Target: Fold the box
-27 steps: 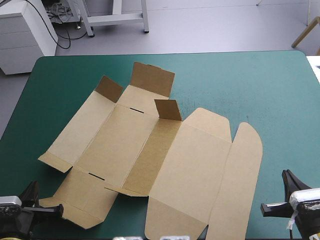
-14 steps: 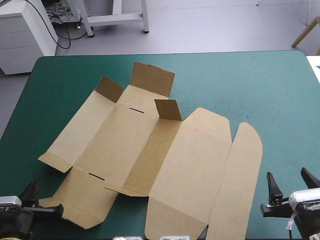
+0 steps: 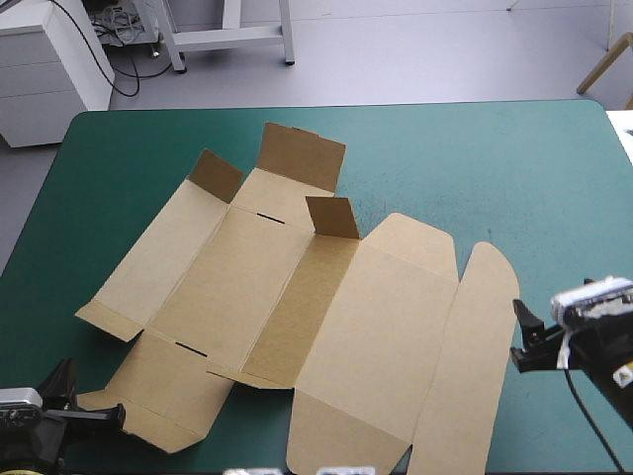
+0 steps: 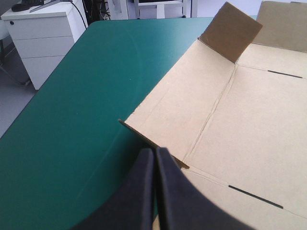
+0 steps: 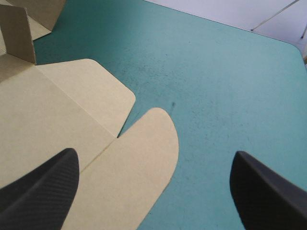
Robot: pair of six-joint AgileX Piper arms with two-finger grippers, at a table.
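Observation:
The brown box (image 3: 297,297) lies as a flat cut sheet across the table's middle and left, with three small flaps (image 3: 332,216) standing up at its far side. My left gripper (image 3: 65,381) is shut with nothing in it at the near left corner. Its tip (image 4: 154,158) sits well above the table, left of the sheet's near left corner flap (image 4: 144,136). My right gripper (image 3: 550,319) is open beside the sheet's right edge. Seen from the right wrist, its fingers (image 5: 48,187) stand wide apart over the rounded lid flap (image 5: 139,158) and hold nothing.
A broad stretch of teal-green cover (image 3: 534,178) shows to the right of and beyond the box. A white drawer cabinet (image 3: 49,69) stands off the table's far left corner. The box's near edge reaches the table's front edge (image 3: 346,465).
The right gripper went from shut to open, then moved forward along the box's right edge. The left gripper and the box have not moved.

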